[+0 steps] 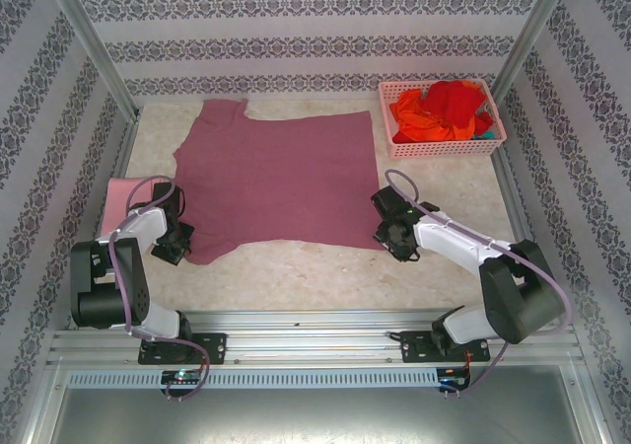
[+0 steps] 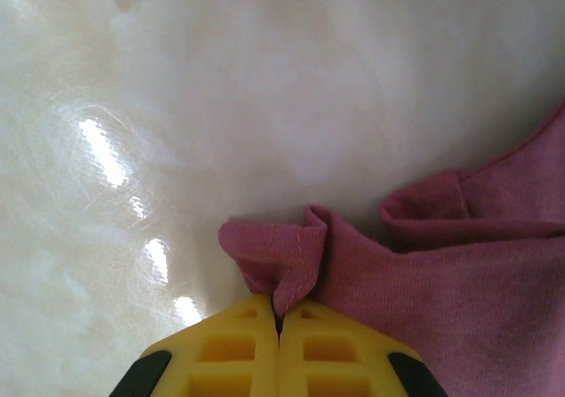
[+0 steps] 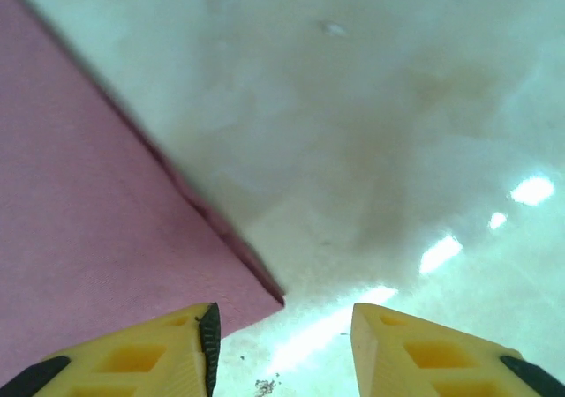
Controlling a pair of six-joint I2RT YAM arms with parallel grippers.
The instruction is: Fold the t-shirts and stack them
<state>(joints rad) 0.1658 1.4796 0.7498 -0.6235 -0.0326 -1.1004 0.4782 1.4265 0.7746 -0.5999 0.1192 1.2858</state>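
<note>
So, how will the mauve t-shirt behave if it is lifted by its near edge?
Probably floppy: the mauve t-shirt bunches into folds where the left gripper pinches it. It lies thin and flat, so it is likely light. It may sag between held corners.

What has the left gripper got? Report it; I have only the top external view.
Observer: The left gripper is shut, pinching a bunched fold at the edge of the mauve t-shirt.
Operator: Now check the right one. Tell me whether it has cloth.
Observer: No. The right gripper is open, with bare table between its fingers.
Operator: Give me the position of the nearest cloth.
Observer: The shirt's corner lies flat just ahead of that gap, beside the finger on the picture's left.
</note>
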